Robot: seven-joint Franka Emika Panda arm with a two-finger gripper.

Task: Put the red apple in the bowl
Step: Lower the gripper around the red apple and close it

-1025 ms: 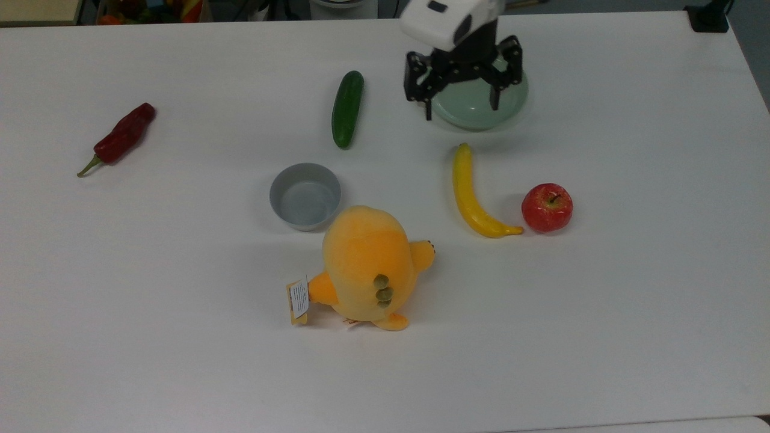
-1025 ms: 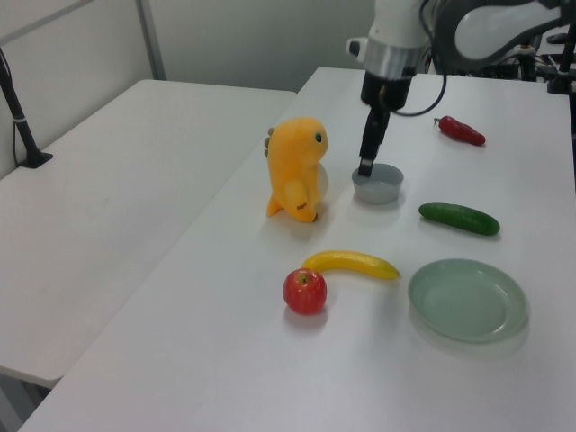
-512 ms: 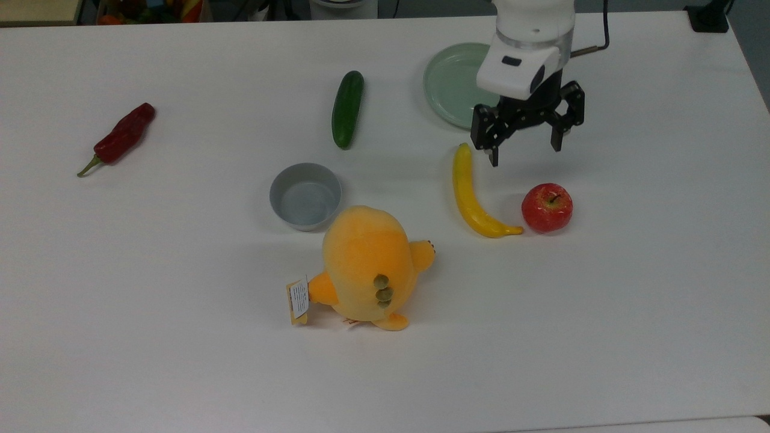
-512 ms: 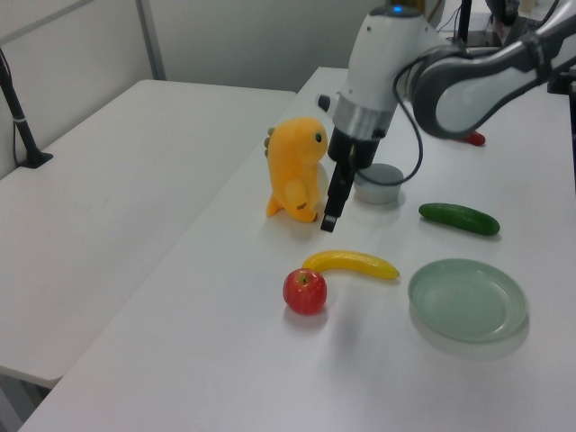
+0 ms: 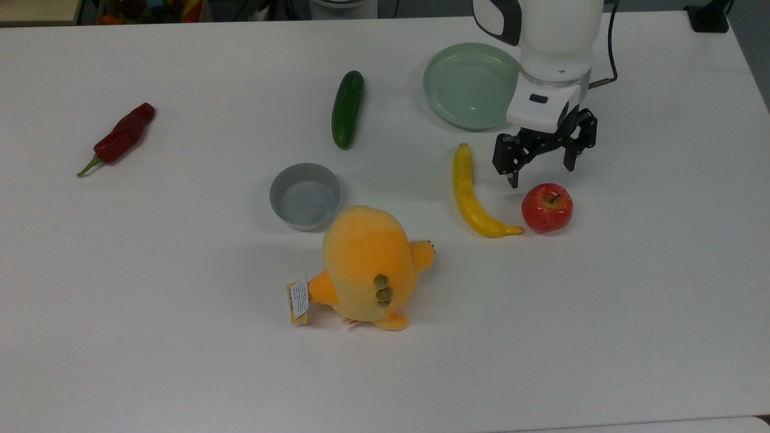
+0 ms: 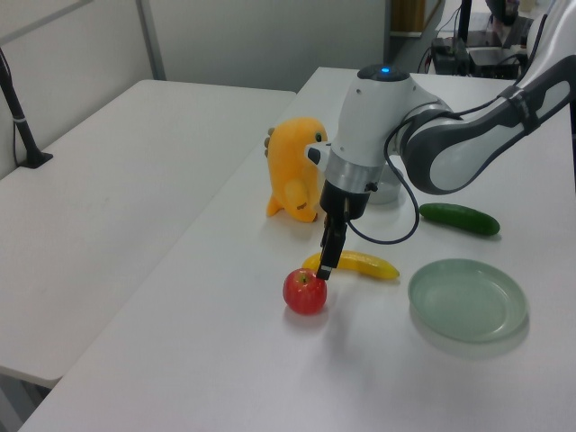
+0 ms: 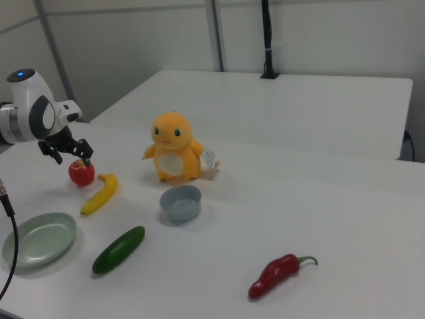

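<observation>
Plush toy point(image 5: 367, 267), the orange one, sits nearest in the top view, with the small grey bowl point(image 5: 305, 196) touching or just beside its upper left. Over on the top view's right, the red apple point(image 5: 547, 207) rests on the white table point(image 5: 180, 337), stem pointing up, maybe tilted a bit, hard to call. It's round, so no real long axis. The banana point(image 5: 474, 193) tip sits just beside it. The gripper point(image 5: 542, 173) hangs above and just behind the apple with its fingers spread wide, holding nothing. Farther back are the cucumber point(image 5: 347, 108), the pale green dish point(image 5: 470, 85) and, way off left, the chili pepper point(image 5: 120, 137).
</observation>
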